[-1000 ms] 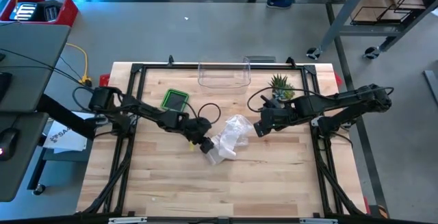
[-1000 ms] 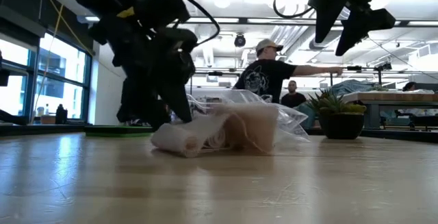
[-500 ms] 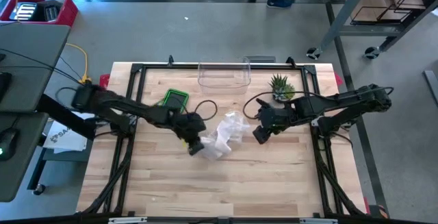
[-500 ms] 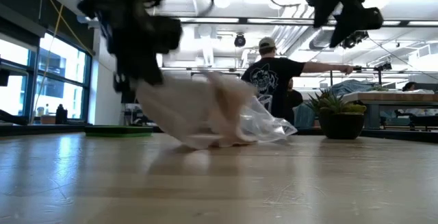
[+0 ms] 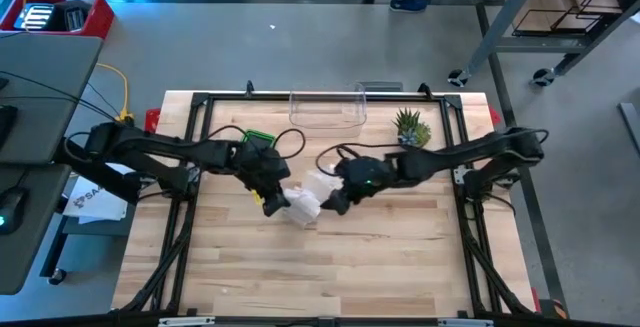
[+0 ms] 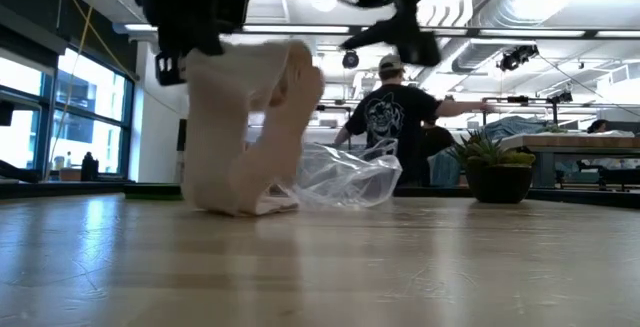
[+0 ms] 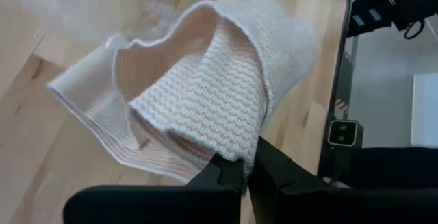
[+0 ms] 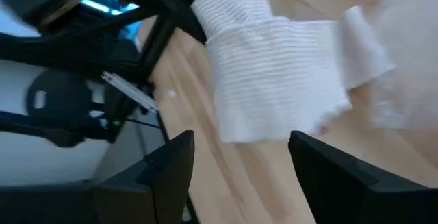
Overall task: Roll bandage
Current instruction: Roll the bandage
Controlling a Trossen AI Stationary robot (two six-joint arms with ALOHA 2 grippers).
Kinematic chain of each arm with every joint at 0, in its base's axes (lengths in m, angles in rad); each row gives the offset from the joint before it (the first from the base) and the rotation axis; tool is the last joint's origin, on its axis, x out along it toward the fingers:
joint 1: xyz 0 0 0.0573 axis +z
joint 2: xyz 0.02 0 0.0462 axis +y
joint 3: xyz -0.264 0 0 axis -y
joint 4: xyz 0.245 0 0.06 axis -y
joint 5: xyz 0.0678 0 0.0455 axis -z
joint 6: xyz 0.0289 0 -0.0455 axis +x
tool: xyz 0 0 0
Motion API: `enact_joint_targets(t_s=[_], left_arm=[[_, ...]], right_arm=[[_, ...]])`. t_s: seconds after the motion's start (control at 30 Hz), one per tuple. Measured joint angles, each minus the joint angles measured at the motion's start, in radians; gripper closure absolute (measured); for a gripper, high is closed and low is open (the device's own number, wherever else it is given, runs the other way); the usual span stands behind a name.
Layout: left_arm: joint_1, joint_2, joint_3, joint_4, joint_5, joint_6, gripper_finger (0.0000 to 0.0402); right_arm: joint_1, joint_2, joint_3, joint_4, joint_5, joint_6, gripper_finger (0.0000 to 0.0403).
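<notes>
1. Left tool (image 5: 272,199) sits near the middle of the wooden worktop (image 5: 330,277), clenched on one end of the bandage (image 5: 303,204). In the left wrist view its two fingers (image 7: 226,172) are pinched tight together on an edge of the cream knit cloth.
2. Bandage is a loose band of ribbed, off-white fabric, folded over on itself and not wound up. In the low view it hangs from the left tool in a tall drape, and its lower end reaches the worktop.
3. Right tool (image 5: 334,202) is just beside the bandage on the opposite side from the left tool, with its arm reaching in from the right edge of the worktop. Its fingers (image 8: 161,176) stand apart, released, with the bandage lying ahead of the gap between them; nothing is gripped. Cannot tell whether a fingertip touches the cloth.
4. Clear plastic bag (image 6: 345,175) lies crumpled on the worktop just behind the bandage in the low view, touching or nearly touching it; contact cannot be told for sure.
5. Green-rimmed tray (image 5: 258,139) lies on the worktop behind the left arm, partly covered by it.
6. Clear plastic bin (image 5: 326,109) stands at the far edge of the worktop, near the middle.
7. Small potted plant (image 5: 410,125) stands on the far right part of the worktop, well apart from the bandage.
8. Person in a dark shirt and cap (image 6: 392,115) stands in the room beyond the worktop, back turned, one arm stretched out sideways.
</notes>
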Motion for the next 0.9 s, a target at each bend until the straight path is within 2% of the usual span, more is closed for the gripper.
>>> enact_joint_targets(t_s=[0.17,0.37,0.47,0.63,0.9], left_arm=[[0.016,0.003,0.051,-0.045,-0.011,0.037,0.0401],[0.017,0.004,0.051,-0.071,-0.010,0.038,0.0401],[0.017,0.004,0.052,-0.049,-0.012,0.031,0.0401],[0.021,0.004,0.052,-0.042,-0.077,0.013,0.0401],[0.030,0.004,0.052,-0.040,-0.089,-0.032,0.0402]], right_arm=[[0.008,0.084,0.000,0.117,-0.052,0.022,0.0170],[0.015,0.096,0.001,0.125,0.039,0.017,0.0170],[0.015,0.096,0.001,0.139,0.036,0.085,0.0170],[0.022,0.092,0.002,0.193,-0.040,0.136,0.0170],[0.030,0.086,0.002,0.191,0.020,0.272,0.0169]])
